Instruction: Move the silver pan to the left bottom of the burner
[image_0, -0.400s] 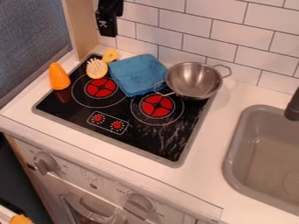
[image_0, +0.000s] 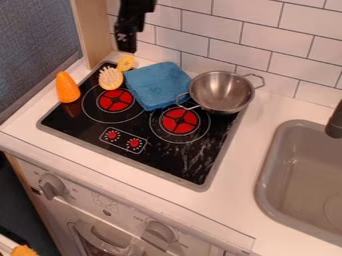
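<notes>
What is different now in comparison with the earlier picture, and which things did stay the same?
The black gripper has moved down in the view and slightly toward the picture's right. It has taken hold of nothing and let go of nothing. The silver pan, blue cloth, yellow brush and orange cone-shaped object stayed in place.

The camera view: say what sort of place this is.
Most likely a toy kitchen: a stovetop with red burner markings, a grey sink set into the same white counter, and knobs on the front below.
</notes>
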